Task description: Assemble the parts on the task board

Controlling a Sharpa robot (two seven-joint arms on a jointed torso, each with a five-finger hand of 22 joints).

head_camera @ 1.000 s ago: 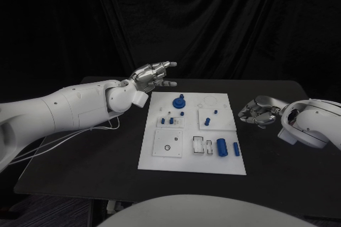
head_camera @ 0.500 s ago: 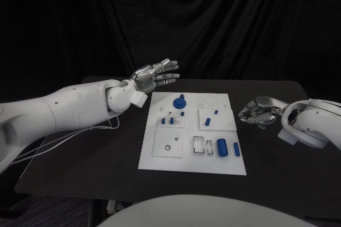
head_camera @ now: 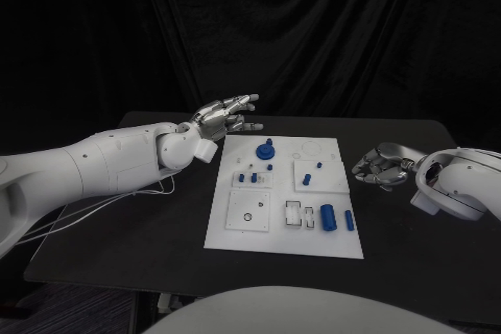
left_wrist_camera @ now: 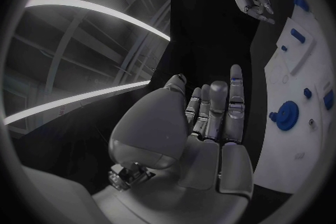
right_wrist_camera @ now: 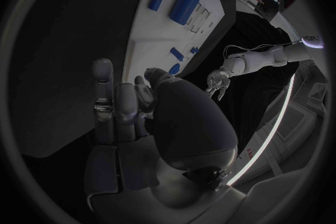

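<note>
The task board lies flat in the middle of the black surface, its long side running away from the robot. Small blue parts sit on it: a round knobbed part near the far left corner, a pair of short pegs below it, a single peg to their right, and a thick cylinder with a thinner cylinder beside it near the board's near right corner.

The left hand is raised above the surface beyond the board's far left corner, clear of the board and touching nothing. Most of its fingers are partly bent, and it holds nothing; the left wrist view shows one finger straight and the others partly bent, with the round knobbed part off to their side, well apart.

The right hand hovers above the surface just beside the board's right edge, about level with the single peg, not touching the board. In the head view its fingers look curled inward, and in the right wrist view they are partly bent beside the thumb with nothing visible between them. The thick cylinder and the thinner one lie on the board, apart from this hand.
</note>
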